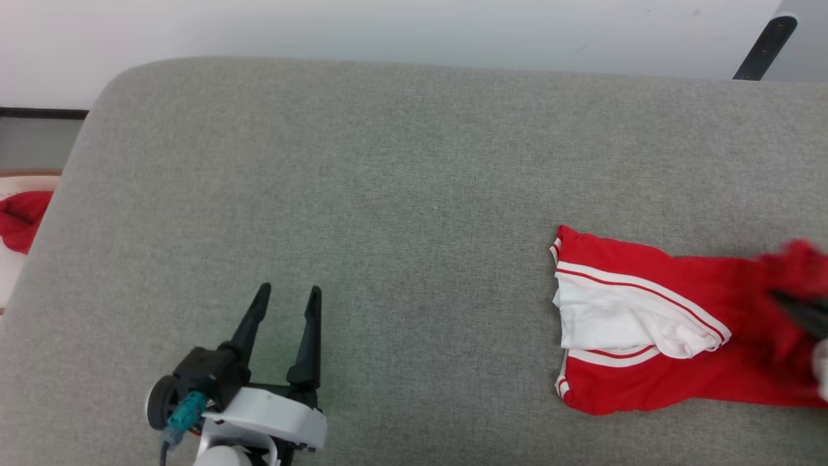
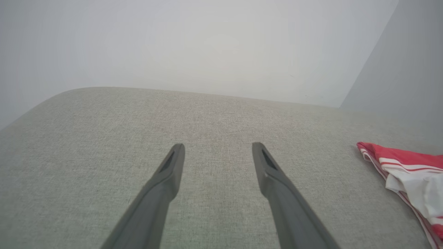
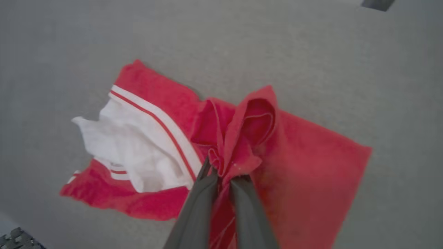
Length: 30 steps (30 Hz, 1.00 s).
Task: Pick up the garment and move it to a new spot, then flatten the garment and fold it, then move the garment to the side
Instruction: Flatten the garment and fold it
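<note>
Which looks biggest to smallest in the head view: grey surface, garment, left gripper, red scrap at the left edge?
1. grey surface
2. garment, cut off at the right edge
3. left gripper, though it is nearer the camera, so this rank is unsure
4. red scrap, partly out of frame

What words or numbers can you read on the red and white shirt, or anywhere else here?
None: no word, number or sign can be read in these pictures.
The garment lies bunched, showing red cloth, a white sleeve and striped trim, but no lettering.
The grey surface is plain.
</note>
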Tool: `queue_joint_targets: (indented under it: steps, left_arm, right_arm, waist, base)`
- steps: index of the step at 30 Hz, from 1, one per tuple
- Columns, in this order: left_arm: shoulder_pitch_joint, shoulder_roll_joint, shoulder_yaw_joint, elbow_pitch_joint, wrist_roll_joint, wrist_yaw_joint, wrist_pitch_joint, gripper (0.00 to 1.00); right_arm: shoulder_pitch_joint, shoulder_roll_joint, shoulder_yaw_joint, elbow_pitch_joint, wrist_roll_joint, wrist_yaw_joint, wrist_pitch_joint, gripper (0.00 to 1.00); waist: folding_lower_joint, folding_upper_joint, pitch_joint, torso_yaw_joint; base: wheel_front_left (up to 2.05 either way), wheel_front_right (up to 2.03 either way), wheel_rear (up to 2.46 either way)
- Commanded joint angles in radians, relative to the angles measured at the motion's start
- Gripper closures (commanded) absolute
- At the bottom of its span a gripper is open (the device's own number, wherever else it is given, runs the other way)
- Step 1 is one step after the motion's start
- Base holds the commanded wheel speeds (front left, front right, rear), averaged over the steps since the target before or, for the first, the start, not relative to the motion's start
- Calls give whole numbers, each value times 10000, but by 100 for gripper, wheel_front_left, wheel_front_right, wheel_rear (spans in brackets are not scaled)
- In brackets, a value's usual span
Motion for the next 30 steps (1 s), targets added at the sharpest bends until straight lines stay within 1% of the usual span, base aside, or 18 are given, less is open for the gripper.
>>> queue_joint_targets:
  steps: [1, 2, 3, 6, 11, 15, 18, 19, 23, 28, 29, 30]
  left_arm:
    - [-78, -50, -21, 16, 33, -31, 1, 0]
    - [-125, -72, -36, 28, 35, -44, 1, 0]
    - [-125, -72, -36, 28, 35, -44, 1, 0]
    - [-246, -187, -133, 38, -101, -73, 1, 0]
    - [-312, -277, -220, 66, -228, -96, 1, 0]
    - [-410, -309, -270, 106, -274, -96, 1, 0]
    - [-412, -314, -336, 153, -304, -102, 1, 0]
    - [-412, -314, -336, 153, -304, -102, 1, 0]
    - [-391, -320, -450, 197, -437, -99, 1, 0]
    - [-293, -320, -420, 247, -444, -56, 1, 0]
    - [-230, -317, -411, 283, -414, -59, 1, 0]
    - [-197, -319, -403, 321, -381, -63, 1, 0]
  right_arm:
    - [-329, 217, 503, -413, 81, -16, 72, 100]
    - [-443, 313, 791, -600, 115, -16, 133, 100]
    - [-443, 313, 791, -600, 115, -16, 133, 100]
    - [-1056, 640, 1755, -882, 23, -16, 91, 100]
    - [-1776, 899, 2861, -364, -67, -16, -40, 100]
    - [-2191, 1097, 3663, 366, 11, -16, -309, 100]
    - [-2376, 1186, 4095, 947, -41, -16, -665, 100]
    - [-2376, 1186, 4095, 947, -41, -16, -665, 100]
    - [-2510, 1202, 4484, 1622, -89, -16, -1200, 100]
    - [-2618, 1293, 4753, 2201, -3, -16, -1771, 100]
    - [-2624, 1358, 4830, 2311, 7, -16, -1874, 78]
    - [-2642, 1405, 4898, 2411, 19, -16, -1996, 52]
  waist:
    - [0, -1, 22, 49]
    - [0, -1, 51, 86]
    - [0, -1, 51, 86]
    - [0, -1, 167, 273]
    - [0, -1, 292, 463]
    - [0, -1, 355, 626]
    - [0, -1, 359, 744]
    - [0, -1, 359, 744]
    - [0, -1, 324, 851]
    - [0, -1, 230, 797]
    - [0, -1, 168, 756]
    - [0, -1, 101, 711]
  base:
    - [0, 0, 0]
    - [0, 0, 0]
    - [0, 0, 0]
    - [0, 0, 0]
    - [0, 0, 0]
    - [0, 0, 0]
    - [0, 0, 0]
    - [0, 0, 0]
    - [0, 0, 0]
    - [0, 0, 0]
    - [0, 0, 0]
    - [0, 0, 0]
